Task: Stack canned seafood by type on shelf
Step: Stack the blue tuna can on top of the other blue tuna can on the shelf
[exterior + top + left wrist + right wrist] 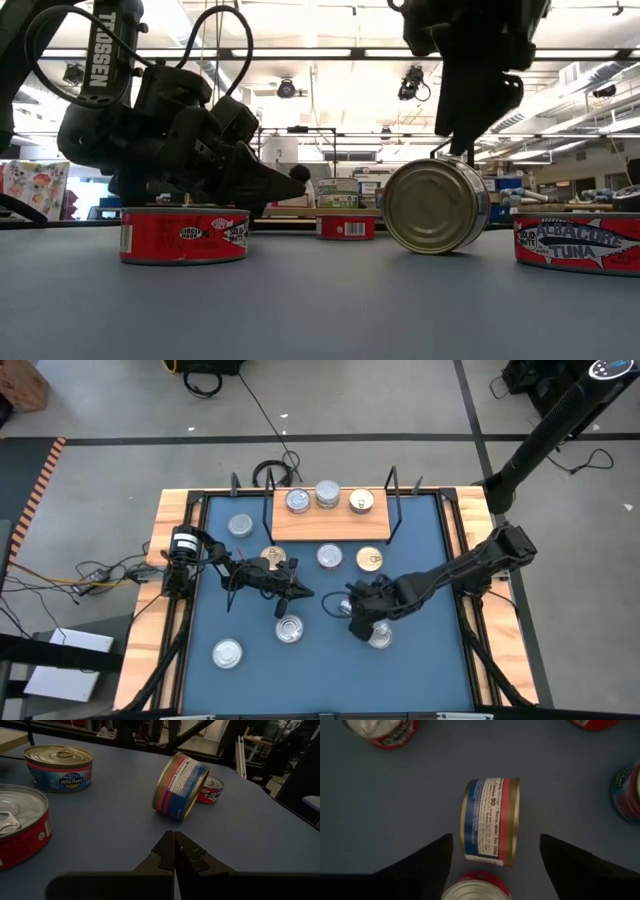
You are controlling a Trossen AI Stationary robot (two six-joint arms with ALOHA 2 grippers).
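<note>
Mid-counter: tin on edge, right hand [495, 845] spread wide above it.
Gold-rimmed tin [490, 821] stands on its rim, free to roll; nudge from a finger could send it off. Left hand [174, 851] pinched closed nearby. Shelf [330, 513] holds four tins.

Two black jointed arms [450, 568] — looped cables, white "TROSSEN" lettering — with tapered dark fingers [425, 860].
</note>
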